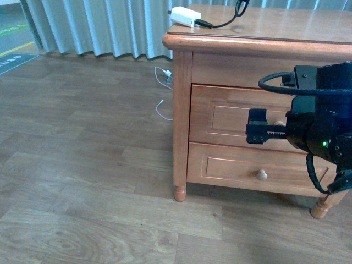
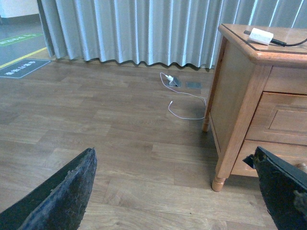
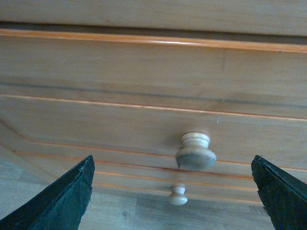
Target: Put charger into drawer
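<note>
The white charger [image 1: 184, 16] with its black cable lies on the front left corner of the wooden nightstand's top [image 1: 286, 25]; it also shows in the left wrist view [image 2: 261, 36]. The drawer [image 1: 225, 115] is the upper one and is closed. My right gripper [image 1: 257, 132] is open right in front of it, level with its round knob [image 3: 195, 151]. In the right wrist view the gripper [image 3: 175, 191] holds nothing, and the knob stands between the fingertips, apart from both. My left gripper [image 2: 175, 191] is open and empty, held high in front and to the left of the nightstand, out of the front view.
The lower drawer front [image 1: 231, 168] with its own knob [image 1: 262, 175] sits beneath. A thin white cable with a plug [image 1: 162, 110] lies on the wood floor by the nightstand's left side, below a grey curtain [image 1: 99, 27]. The nightstand leg [image 2: 219, 182] is well beyond and below my left gripper.
</note>
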You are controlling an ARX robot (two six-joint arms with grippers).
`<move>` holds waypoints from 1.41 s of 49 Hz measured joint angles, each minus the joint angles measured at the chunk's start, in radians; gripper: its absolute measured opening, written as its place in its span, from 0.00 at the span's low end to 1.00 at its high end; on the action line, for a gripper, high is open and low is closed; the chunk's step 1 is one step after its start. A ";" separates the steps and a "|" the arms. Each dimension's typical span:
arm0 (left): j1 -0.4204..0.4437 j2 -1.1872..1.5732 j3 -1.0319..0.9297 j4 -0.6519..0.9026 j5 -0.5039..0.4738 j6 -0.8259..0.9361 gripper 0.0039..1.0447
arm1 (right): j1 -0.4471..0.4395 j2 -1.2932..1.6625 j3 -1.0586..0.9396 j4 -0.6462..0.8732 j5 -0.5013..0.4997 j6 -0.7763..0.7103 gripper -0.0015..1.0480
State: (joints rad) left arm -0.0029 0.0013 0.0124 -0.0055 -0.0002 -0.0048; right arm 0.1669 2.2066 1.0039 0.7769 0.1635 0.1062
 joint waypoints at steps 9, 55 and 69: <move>0.000 0.000 0.000 0.000 0.000 0.000 0.95 | -0.024 0.056 0.054 -0.007 0.016 0.008 0.92; 0.000 0.000 0.000 0.000 0.000 0.000 0.95 | -0.001 0.092 0.079 0.000 0.048 0.011 0.31; 0.000 0.000 0.000 0.000 0.000 0.000 0.95 | -0.003 0.082 0.064 0.000 0.031 0.011 0.22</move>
State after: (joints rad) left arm -0.0025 0.0013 0.0124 -0.0055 -0.0002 -0.0048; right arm 0.1642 2.2890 1.0676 0.7773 0.1940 0.1169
